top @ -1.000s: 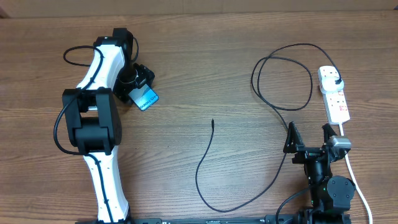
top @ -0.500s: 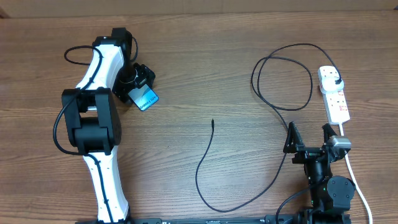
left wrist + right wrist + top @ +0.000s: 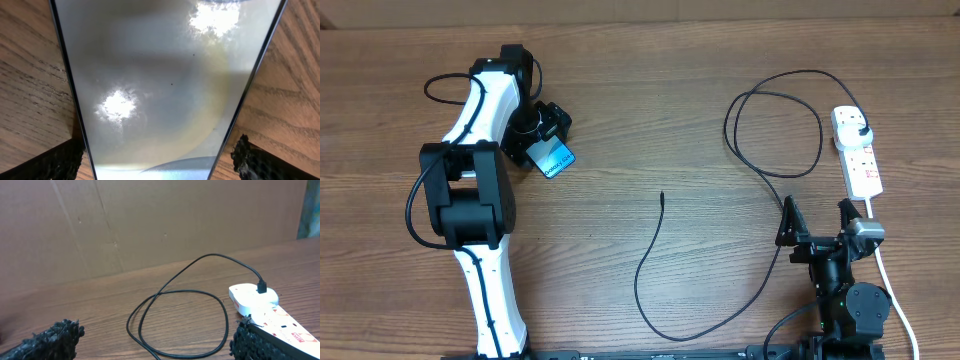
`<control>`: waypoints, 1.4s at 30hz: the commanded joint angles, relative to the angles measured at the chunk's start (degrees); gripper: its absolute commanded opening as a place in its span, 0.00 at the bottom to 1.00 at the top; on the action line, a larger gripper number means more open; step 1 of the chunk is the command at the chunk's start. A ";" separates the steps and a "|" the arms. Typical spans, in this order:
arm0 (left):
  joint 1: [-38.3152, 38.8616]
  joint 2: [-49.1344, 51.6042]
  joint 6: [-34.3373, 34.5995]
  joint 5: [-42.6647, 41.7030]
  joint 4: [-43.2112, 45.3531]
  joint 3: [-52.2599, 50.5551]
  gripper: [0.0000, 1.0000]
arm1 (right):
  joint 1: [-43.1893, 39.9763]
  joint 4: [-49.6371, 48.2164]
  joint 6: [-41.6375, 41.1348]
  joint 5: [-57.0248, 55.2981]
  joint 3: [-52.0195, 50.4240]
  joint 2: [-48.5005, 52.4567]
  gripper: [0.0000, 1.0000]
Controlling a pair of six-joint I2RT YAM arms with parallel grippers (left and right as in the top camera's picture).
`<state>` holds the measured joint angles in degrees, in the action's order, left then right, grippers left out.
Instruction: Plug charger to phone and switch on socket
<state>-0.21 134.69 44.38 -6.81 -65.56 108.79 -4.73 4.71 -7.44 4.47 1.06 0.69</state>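
1. Left claw [image 3: 152,162]: its two pads [image 3: 57,160] sit outside the long edges of the phone [image 3: 557,160]. I read that as open around the phone, not closed on it.
2. Right claw [image 3: 816,222]: spread wide and empty. It is parked far to the right of the phone and nearer the arm bases.
3. The phone lies diagonally on the desk [image 3: 650,90]. Its lit cyan end with the text pokes out toward the right and the arm bases.
4. Key relation: the charger [image 3: 639,275] ends in a tip [image 3: 662,198] that lies to the right of the phone and a little nearer the bases, well apart from it.
   - The last stretch of cable runs roughly straight away from the bases, with the tip pointing to the far edge.
   - So it is not lined up with the phone's diagonal.
5. The tip is somewhat nearer the left claw, but that one is at the phone. My judgement is that the free right claw has to fetch it and swing it round toward the phone.
6. The socket [image 3: 863,165] is far to the right of the phone, with the plug [image 3: 861,131] already seated in its far end.
7. Hard to make out:
   - Most of the phone is under the left claw from overhead, and the wrist view shows only glare on glass.
   - I cannot find the port or tell which end carries it.
   - The switch position is unreadable.
   - The tip is in neither wrist view.
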 commanded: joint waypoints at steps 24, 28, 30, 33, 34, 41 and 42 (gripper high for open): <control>-0.31 1.92 -0.20 -0.04 -1.97 -0.81 0.95 | 0.39 -0.17 0.20 -0.37 -0.61 -0.52 1.00; -0.31 1.92 -0.09 0.00 -1.92 -0.81 0.95 | 0.39 -0.17 0.20 -0.37 -0.61 -0.52 1.00; -0.31 1.92 0.00 0.26 -1.95 -0.81 0.93 | 0.39 -0.17 0.20 -0.37 -0.61 -0.52 1.00; -0.31 1.92 0.00 0.39 -1.95 -0.81 0.92 | 0.39 -0.17 0.22 -0.37 -0.61 -0.52 1.00; -0.31 1.92 0.00 0.39 -1.95 -0.81 0.91 | 0.39 -0.17 0.22 -0.37 -0.59 -0.52 1.00; -0.31 1.92 0.00 0.39 -1.95 -0.81 0.89 | 0.39 -0.17 0.22 -0.37 -0.61 -0.52 1.00; -0.31 1.92 0.00 0.39 -1.95 -0.81 0.89 | 0.39 -0.17 0.20 -0.37 -0.61 -0.52 1.00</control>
<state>-0.23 134.80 44.40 -6.63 -67.70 108.79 -4.73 4.73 -7.46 4.45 1.06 0.69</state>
